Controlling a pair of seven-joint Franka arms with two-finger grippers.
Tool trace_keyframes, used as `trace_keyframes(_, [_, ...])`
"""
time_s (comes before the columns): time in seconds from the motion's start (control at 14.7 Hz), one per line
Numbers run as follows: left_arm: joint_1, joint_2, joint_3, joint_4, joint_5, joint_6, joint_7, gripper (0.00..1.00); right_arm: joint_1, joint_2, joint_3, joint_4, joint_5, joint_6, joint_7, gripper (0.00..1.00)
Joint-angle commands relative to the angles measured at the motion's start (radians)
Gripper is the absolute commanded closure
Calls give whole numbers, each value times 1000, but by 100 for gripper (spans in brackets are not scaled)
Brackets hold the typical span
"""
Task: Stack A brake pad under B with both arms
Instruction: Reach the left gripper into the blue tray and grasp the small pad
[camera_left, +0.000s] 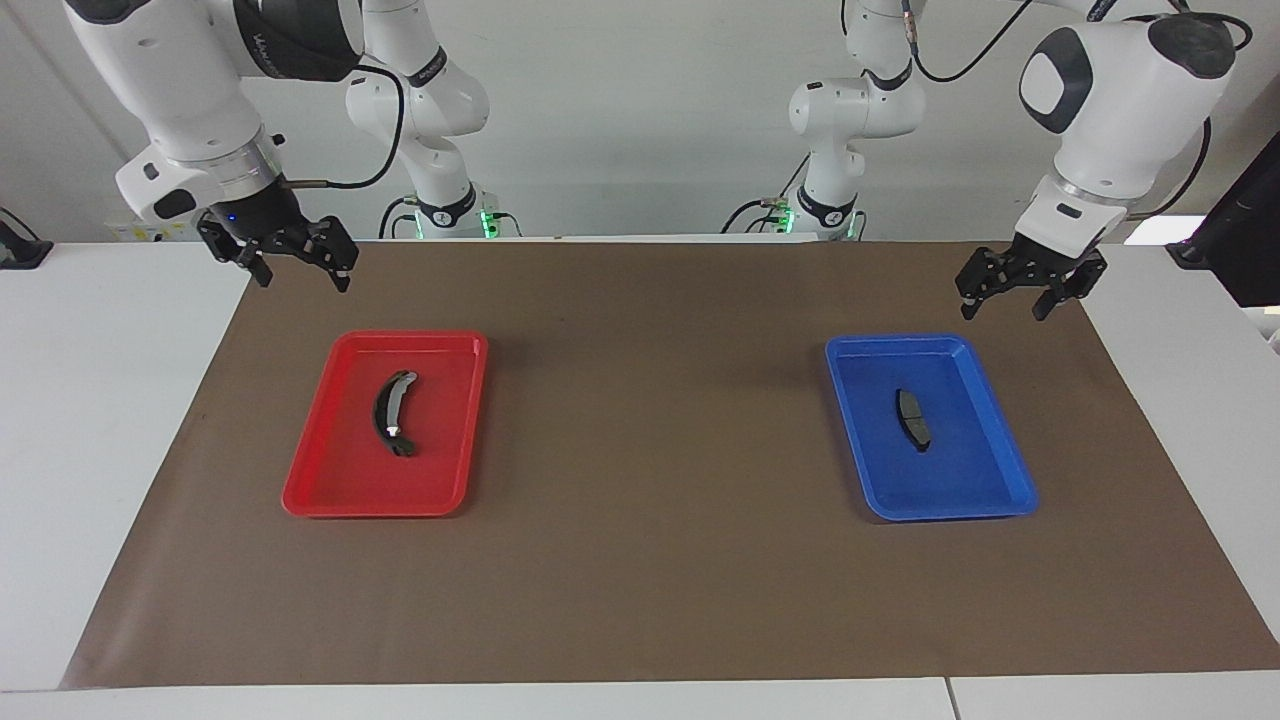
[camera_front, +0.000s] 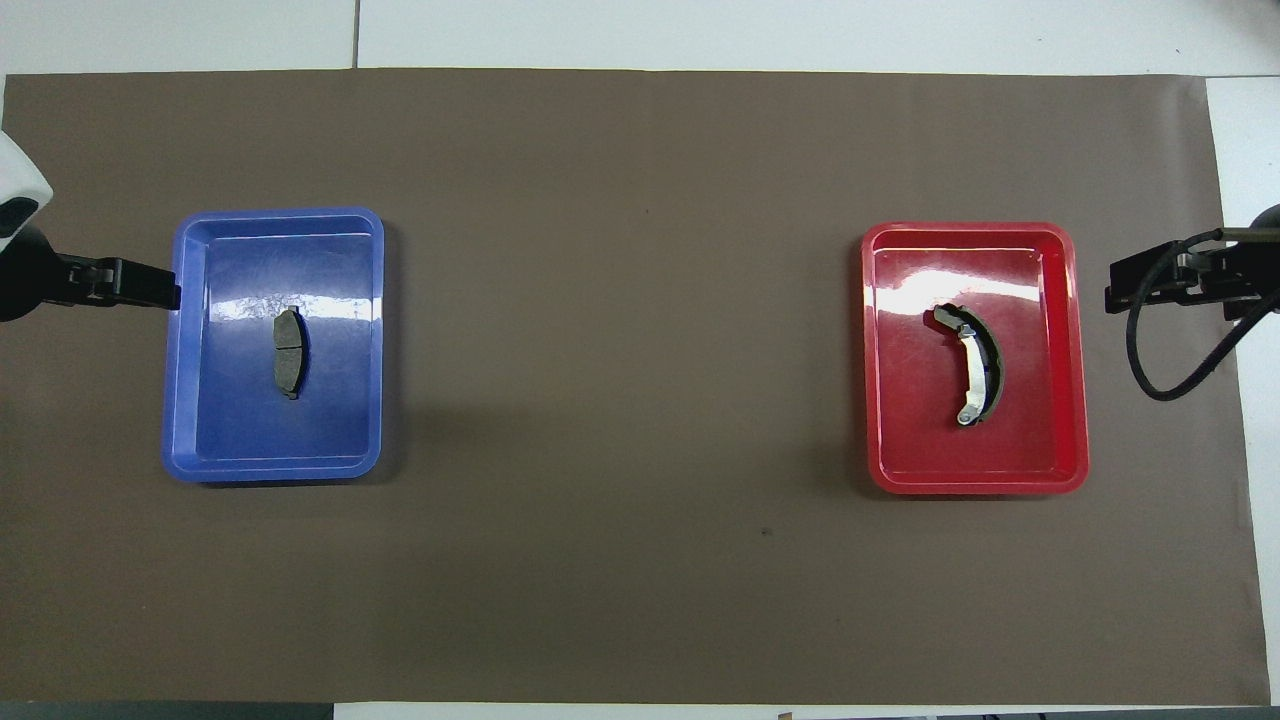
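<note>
table (camera_left: 120, 420): white | brown mat (camera_left: 640, 560) on it | red tray (camera_left: 310, 480), blue tray (camera_left: 1000, 470) on mat

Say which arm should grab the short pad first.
Left. The left gripper hangs open above the mat beside the blue tray holding the short grey brake pad; the right gripper waits near the red tray.

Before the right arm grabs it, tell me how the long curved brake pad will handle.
The long curved brake pad looks rigid, so it probably won't flex. Lying flat in the red tray, it shouldn't roll. Its narrow crescent shape and shiny clip may let it pivot or slip in the fingers.
</note>
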Motion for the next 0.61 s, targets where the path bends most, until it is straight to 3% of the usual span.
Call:
trace_keyframes(0.0, [-4,-47,3,-145,5,129,2,1,-7,-13,4,-11,5,3,-17,0])
trace_keyframes(0.34, [-3,44,3,-292,5,351,-1,2,-5,-17,4,-20,5,4,-12,0])
trace_keyframes(0.54, [-4,127,3,-320,5,436,-7,2,-5,-22,4,-28,5,6,-12,0])
